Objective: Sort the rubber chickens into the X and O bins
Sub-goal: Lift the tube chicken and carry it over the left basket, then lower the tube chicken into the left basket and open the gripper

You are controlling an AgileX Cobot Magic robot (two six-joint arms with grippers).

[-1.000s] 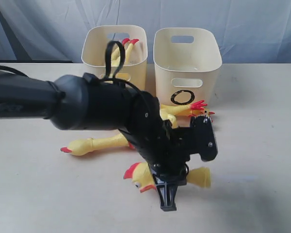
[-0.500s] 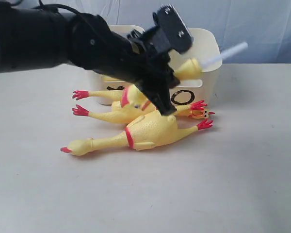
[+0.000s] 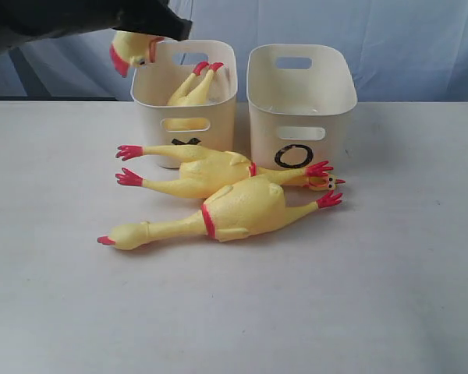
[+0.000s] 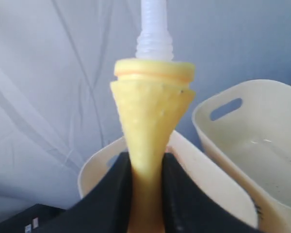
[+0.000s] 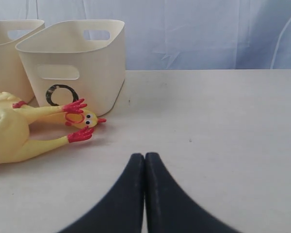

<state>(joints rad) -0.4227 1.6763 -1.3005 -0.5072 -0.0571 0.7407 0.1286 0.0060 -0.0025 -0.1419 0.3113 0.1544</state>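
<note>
Hanging up at the far-left corner, the left gripper (image 4: 146, 167) pinches the head-and-neck piece (image 3: 131, 51) by its yellow neck. A black finger (image 4: 117, 194) presses in on each side and the white tube (image 4: 153, 29) pokes out beyond them. The red-combed head sits at the X bin's (image 3: 218, 125) left rim, over it or just beside it, I cannot tell which. One chicken (image 3: 189, 89) is down inside that bin, red feet up above the edge.

The O bin (image 3: 327, 117) stands just beside it with a slim gap between the two walls, both close to the table's (image 3: 405, 273) far edge.

On the tabletop, the rear chicken (image 3: 207, 170) lies across the front of both bins, feet to the left and head by the O mark. The plump front chicken (image 3: 242, 210) touches it, feet to the right and red-tipped end stretched left.

Broad bare tabletop runs right of the O bin and in front of the pair. The right gripper (image 5: 144, 158) hovers low there, fingers pressed together, well apart from the chickens.
</note>
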